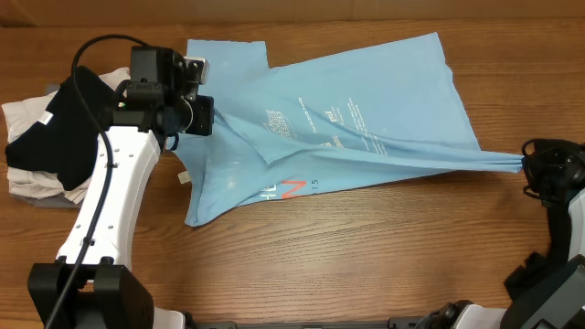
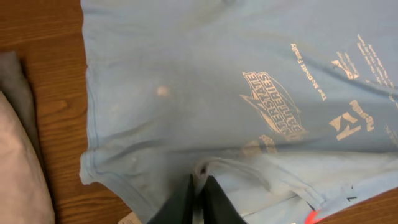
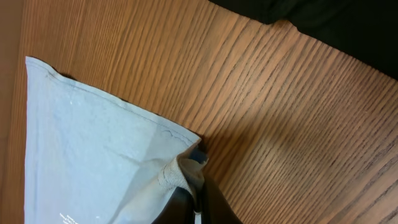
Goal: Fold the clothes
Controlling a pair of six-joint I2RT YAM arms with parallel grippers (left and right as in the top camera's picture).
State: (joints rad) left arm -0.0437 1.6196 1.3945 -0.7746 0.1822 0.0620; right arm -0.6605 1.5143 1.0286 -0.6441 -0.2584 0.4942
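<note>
A sky-blue T-shirt [image 1: 366, 110] with white lettering [image 1: 320, 121] and a red-orange mark [image 1: 292, 189] lies spread across the table, stretched taut from left to right. My left gripper [image 1: 206, 116] is at its left side. In the left wrist view the gripper [image 2: 199, 178] has its jaws nearly together, pinching a fold of the blue cloth [image 2: 186, 93]. My right gripper [image 1: 526, 164] is shut on a bunched corner of the shirt at the far right. The right wrist view shows the hem [image 3: 180, 171] gathered between the gripper's [image 3: 196, 190] fingers.
A pile of other clothes sits at the table's left edge, with a black garment [image 1: 50, 128] on top of white and grey ones [image 1: 27, 178]. In the left wrist view they show beside the shirt's edge [image 2: 18, 162]. A small white tag [image 1: 182, 176] lies by the shirt.
</note>
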